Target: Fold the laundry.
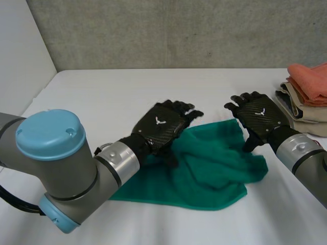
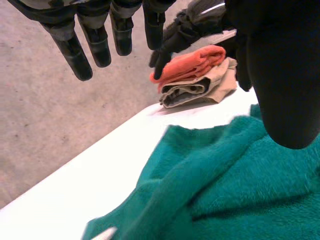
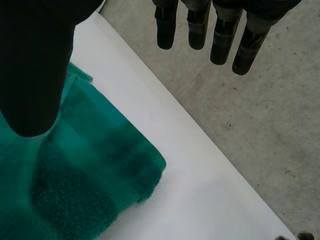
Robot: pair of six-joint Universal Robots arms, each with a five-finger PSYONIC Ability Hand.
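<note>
Centrally, the rumpled green towel [image 1: 204,171] lies low in the frame on the white table [image 1: 102,97]; the left hand [image 1: 161,125] and right hand [image 1: 260,117] hover over its far edge, both open, holding nothing. Judged step: an early fold, next calling for a pinch on the far corners; open room lies beyond, with the folded stack [image 1: 309,97] at the right edge

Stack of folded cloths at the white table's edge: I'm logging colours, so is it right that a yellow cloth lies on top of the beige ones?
No. The folded terry cloth on top is orange, not yellow; it does lie on the folded beige cloths. The head view shows it.
</note>
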